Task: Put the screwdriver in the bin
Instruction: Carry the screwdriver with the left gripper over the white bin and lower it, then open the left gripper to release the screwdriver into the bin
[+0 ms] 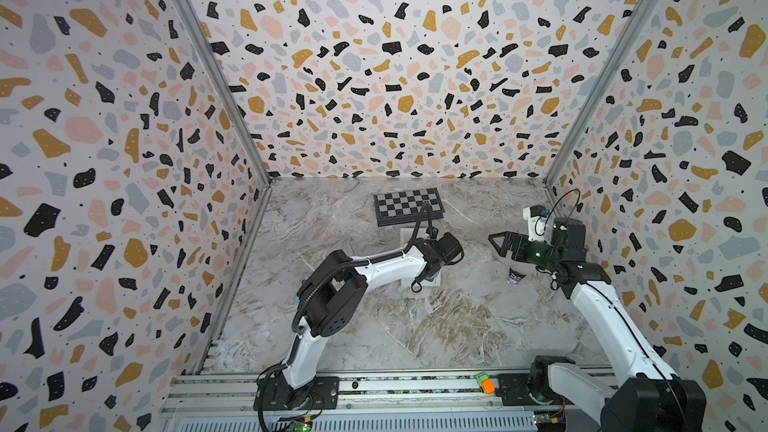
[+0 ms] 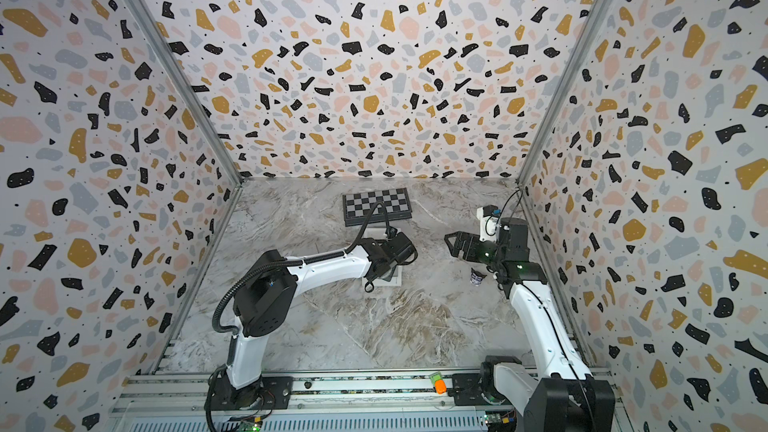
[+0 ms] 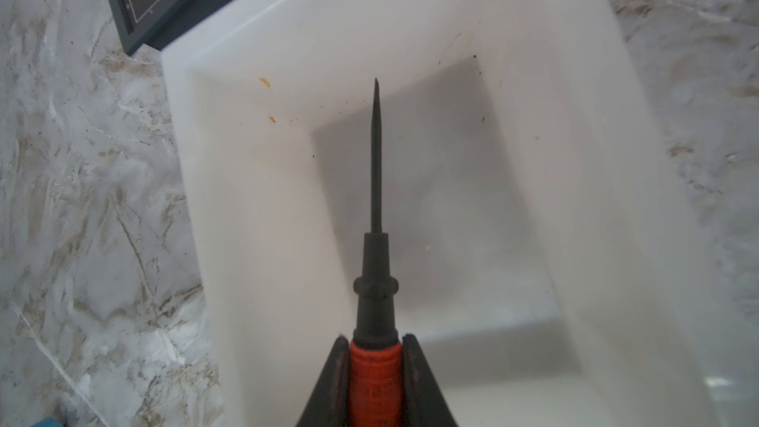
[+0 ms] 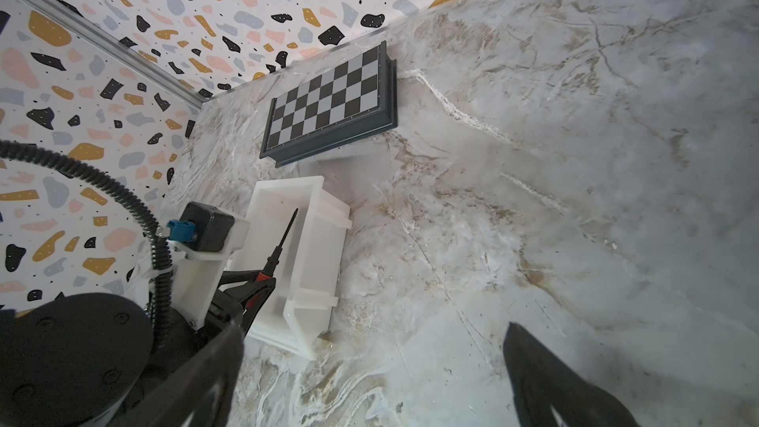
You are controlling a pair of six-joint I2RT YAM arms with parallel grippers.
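In the left wrist view my left gripper is shut on the red-orange handle of the screwdriver. Its thin dark shaft points forward over the inside of the white bin. In the right wrist view the screwdriver hangs tilted above the bin, tip toward the bin's far end. In both top views the left wrist covers the tool and most of the bin. My right gripper hovers open and empty to the right of the bin, its fingers wide apart over bare marble.
A black-and-grey chessboard lies just behind the bin, near the back wall. A small dark-and-white object sits on the table under the right arm. An orange-and-green block rests on the front rail. Patterned walls close in three sides.
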